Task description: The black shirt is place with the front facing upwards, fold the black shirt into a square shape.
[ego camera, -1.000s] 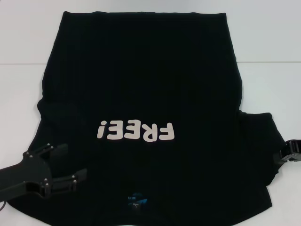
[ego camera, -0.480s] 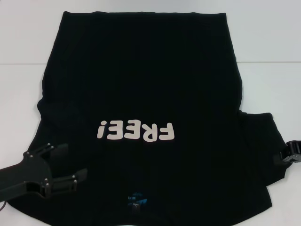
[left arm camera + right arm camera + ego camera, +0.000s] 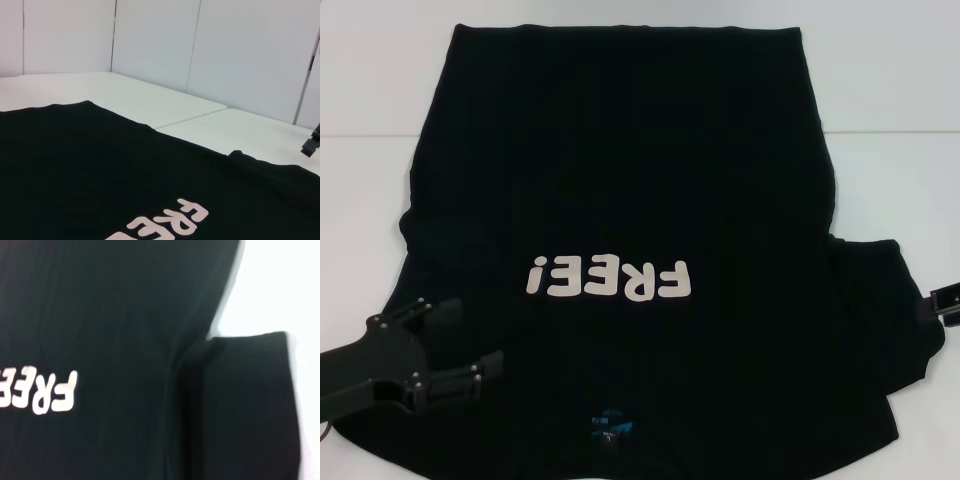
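Observation:
The black shirt (image 3: 620, 170) lies flat on the white table, front up, with its pale "FREE!" lettering (image 3: 610, 279) reading upside down and the blue neck label (image 3: 610, 430) at the near edge. My left gripper (image 3: 478, 336) hovers over the shirt's near left shoulder, fingers open and nothing visibly between them. The right sleeve (image 3: 880, 310) sticks out sideways. Only a sliver of my right gripper (image 3: 947, 299) shows at the right edge, just off that sleeve. The right wrist view shows the lettering (image 3: 45, 392) and the sleeve (image 3: 245, 405). The left wrist view looks across the shirt (image 3: 75, 165).
The white table (image 3: 900, 180) has a seam line running across behind the shirt's middle. White wall panels (image 3: 150, 40) stand beyond the table. Bare tabletop lies on both sides of the shirt.
My right gripper has drawn back to the right, away from the sleeve edge and nearly out of the head view. The left gripper has stayed where it was.

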